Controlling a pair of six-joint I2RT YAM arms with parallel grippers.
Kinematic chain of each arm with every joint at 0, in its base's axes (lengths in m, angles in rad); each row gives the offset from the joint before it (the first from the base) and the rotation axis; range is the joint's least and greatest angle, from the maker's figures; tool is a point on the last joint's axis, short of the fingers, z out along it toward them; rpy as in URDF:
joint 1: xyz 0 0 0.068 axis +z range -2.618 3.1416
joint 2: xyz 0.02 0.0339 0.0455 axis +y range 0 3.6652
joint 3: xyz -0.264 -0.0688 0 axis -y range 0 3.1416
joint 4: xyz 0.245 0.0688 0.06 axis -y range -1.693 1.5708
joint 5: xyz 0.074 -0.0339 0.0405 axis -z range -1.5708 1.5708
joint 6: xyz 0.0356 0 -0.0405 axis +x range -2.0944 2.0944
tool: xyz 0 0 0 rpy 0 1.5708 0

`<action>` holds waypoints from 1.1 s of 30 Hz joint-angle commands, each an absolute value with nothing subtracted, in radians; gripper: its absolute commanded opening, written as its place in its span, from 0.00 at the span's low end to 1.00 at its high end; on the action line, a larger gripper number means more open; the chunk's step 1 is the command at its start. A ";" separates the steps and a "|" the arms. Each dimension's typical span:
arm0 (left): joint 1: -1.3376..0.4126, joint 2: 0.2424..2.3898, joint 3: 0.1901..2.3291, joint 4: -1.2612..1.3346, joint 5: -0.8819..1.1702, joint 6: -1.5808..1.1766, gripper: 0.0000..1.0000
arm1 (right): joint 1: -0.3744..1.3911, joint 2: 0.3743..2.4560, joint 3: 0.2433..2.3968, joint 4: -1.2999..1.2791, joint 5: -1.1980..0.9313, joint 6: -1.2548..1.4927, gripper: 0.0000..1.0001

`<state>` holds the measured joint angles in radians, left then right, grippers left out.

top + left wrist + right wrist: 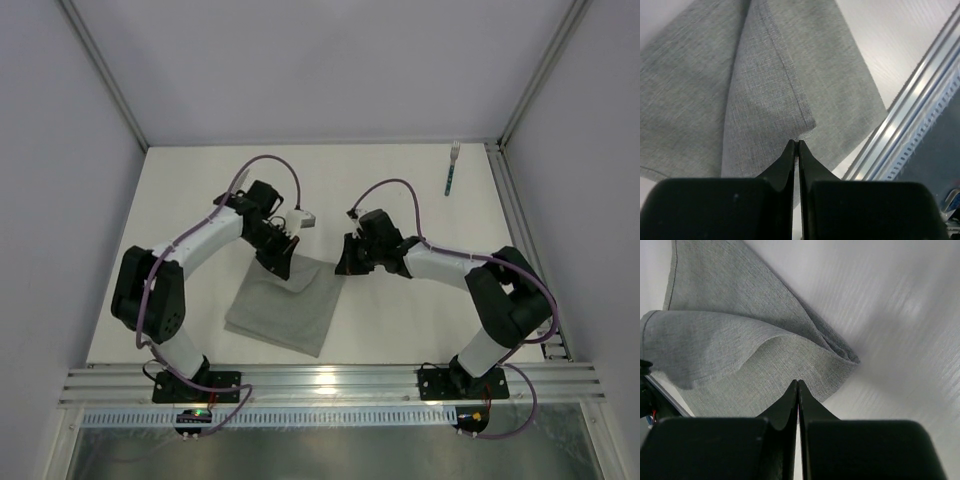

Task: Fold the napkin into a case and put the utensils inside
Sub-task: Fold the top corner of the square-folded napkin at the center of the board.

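You've got the napkin (285, 315) folded on the surface (400, 330), near-centre between the two arms. Left end effector (281, 260) has its fingers together, pinched on the napkin's far-left corner. Right end effector (346, 262) is likewise closed, pressing down on the cloth by the far-right corner, and the cloth edge sags between them. The fork (452, 168) lies far right, well apart from the napkin.
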<state>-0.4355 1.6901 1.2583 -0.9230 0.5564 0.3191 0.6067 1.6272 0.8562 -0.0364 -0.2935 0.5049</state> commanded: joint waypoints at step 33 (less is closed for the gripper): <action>-0.864 1.690 1.063 -0.704 0.709 0.281 0.00 | 0.612 1.491 0.755 -0.037 -0.321 0.589 0.03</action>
<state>-0.8444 1.6787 1.0763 -0.7616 0.6842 0.2958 0.6067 1.5032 0.7494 -0.0612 -0.3161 0.5800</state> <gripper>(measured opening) 0.008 0.030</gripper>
